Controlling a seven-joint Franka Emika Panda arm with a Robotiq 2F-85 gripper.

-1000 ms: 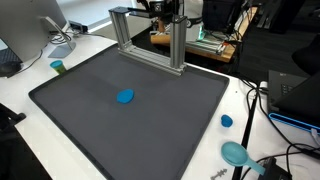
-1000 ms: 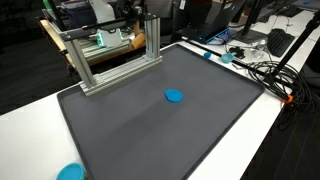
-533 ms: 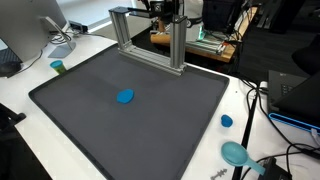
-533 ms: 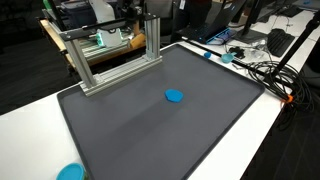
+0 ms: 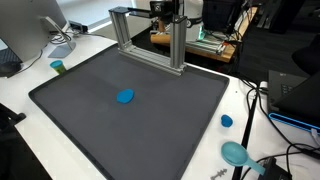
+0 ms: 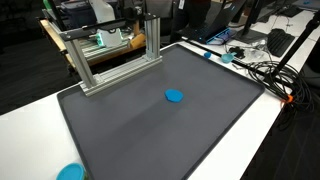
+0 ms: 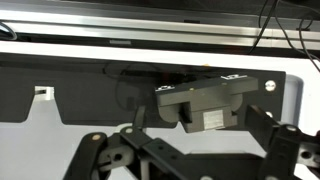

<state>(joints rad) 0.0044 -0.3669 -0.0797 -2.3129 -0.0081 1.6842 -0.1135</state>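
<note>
My gripper [image 5: 166, 9] hangs high at the back of the table, just above the top bar of an aluminium frame [image 5: 178, 45], and only its dark body shows in both exterior views [image 6: 150, 6]. In the wrist view the gripper [image 7: 195, 165] fills the lower half, its black linkages spread wide and a dark block showing between them; the fingertips show near the middle of the picture. A small blue disc [image 5: 125, 97] lies flat on the dark mat [image 5: 100, 135], well away from the gripper. In the other exterior view the blue disc [image 6: 174, 97] sits near the middle of the mat [image 6: 150, 135].
The aluminium frame [image 6: 110, 68] stands along the mat's back edge. A blue cap [image 5: 227, 121] and a teal round object [image 5: 236, 153] lie on the white table beside the mat. A green cup [image 5: 58, 67], a monitor stand [image 5: 55, 38] and cables [image 6: 255, 65] line the table's edges.
</note>
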